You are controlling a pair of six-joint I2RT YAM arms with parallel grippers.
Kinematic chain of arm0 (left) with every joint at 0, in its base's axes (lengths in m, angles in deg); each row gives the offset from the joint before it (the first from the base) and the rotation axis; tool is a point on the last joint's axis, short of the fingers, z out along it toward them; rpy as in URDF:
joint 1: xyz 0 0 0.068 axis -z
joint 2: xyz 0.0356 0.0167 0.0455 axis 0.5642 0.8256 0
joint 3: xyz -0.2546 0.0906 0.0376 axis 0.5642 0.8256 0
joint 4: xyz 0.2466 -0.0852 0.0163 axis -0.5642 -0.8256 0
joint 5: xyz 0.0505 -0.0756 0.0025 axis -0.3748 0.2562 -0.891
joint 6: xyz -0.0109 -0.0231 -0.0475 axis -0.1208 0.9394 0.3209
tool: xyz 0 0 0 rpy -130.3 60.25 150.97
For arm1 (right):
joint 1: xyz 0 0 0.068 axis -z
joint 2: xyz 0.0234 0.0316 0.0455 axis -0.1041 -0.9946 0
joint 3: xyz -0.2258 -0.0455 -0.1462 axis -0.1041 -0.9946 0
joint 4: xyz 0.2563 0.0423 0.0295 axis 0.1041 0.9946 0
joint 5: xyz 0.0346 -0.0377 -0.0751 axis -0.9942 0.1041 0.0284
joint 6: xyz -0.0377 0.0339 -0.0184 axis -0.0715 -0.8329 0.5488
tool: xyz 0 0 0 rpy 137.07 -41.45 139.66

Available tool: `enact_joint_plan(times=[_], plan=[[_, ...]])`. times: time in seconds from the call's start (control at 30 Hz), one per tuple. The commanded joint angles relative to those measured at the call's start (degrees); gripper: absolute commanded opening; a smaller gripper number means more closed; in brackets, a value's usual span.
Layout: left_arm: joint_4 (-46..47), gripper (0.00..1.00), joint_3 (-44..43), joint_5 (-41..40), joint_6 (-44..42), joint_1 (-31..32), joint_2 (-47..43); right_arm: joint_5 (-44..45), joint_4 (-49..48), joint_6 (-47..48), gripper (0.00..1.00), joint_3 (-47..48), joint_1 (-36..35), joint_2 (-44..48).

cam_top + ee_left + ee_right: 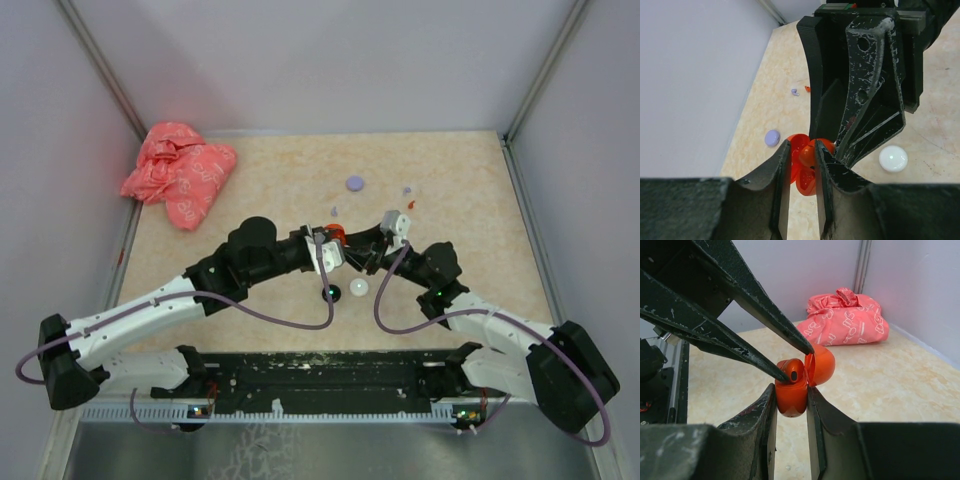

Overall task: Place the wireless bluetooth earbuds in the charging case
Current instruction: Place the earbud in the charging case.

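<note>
my right gripper [790, 390] is clamped on the glossy orange-red plastic charging case [790, 402]: rounded shell, domed lid [822, 365] hinged open, held above the table [890, 385]. one smooth orange-red plastic earbud [791, 371] with a dark hole sits in the case mouth. my left gripper [801, 145] has scuffed black fingers either side of it, narrow gap; gripping or released, can't tell. loose on the table: tiny lilac earbud [795, 92] just beside a tiny orange-red earbud [807, 89], flat lilac disc [772, 137], shiny white disc [893, 158]. table is beige, mottled like stone, matte. crumpled pink printed bag [180, 172] in the far left corner. plain pale grey walls [300, 60], metal corner posts [545, 70]
</note>
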State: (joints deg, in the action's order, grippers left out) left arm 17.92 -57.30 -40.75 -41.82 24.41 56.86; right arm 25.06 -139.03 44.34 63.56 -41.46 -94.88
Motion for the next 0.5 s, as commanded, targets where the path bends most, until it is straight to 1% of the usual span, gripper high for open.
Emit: enact_joint_plan(times=[0.0,0.1,0.27,0.4,0.47], plan=[[-3.9,0.31,-1.2,1.2,0.2,0.8,0.8,0.2,-5.8,-0.9,0.0,1.8,0.1,0.9],[-4.2,0.31,-1.3,1.6,0.9,1.0,0.7,0.2,-5.8,-1.0,0.0,1.7,0.1,1.0],[-4.3,0.38,-1.9,2.7,2.5,1.0,0.0,0.5,-6.1,-1.0,0.0,1.5,0.1,0.8],[-4.6,0.47,-2.9,2.7,4.7,1.0,-1.0,0.8,-7.2,-1.3,0.0,1.1,0.1,0.3],[-4.1,0.52,-3.1,1.8,7.4,1.0,-2.2,0.9,-7.8,-1.7,0.0,0.7,0.1,-0.2]])
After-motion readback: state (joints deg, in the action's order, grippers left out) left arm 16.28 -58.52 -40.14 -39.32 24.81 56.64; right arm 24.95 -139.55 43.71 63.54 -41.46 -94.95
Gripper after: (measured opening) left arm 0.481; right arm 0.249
